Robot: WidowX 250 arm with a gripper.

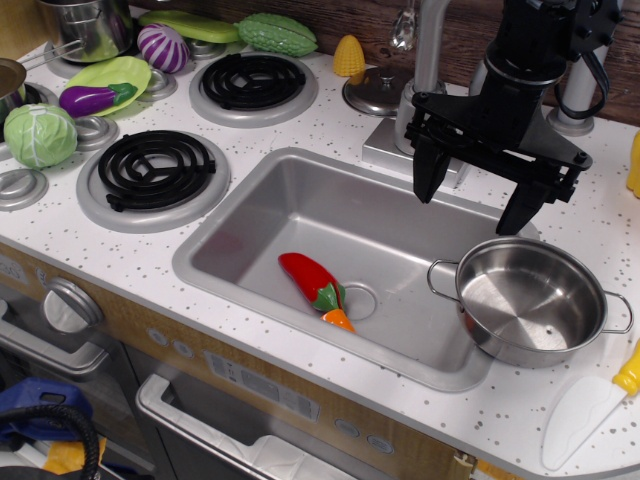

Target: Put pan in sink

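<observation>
1. Nearest the camera, the pan (528,300) sits at the right end of the sink (300,200), overlapping its rim — seemingly not yet fully inside.
2. Above it hangs the gripper (478,192), jaws spread, empty.
3. Likely the reaching step — next: descend, grasp the rim.
4. Mind the toy pepper (314,283) by the drain.

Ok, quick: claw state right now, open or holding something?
Claw: open, holding nothing, above the sink's right end near the pan.
</observation>
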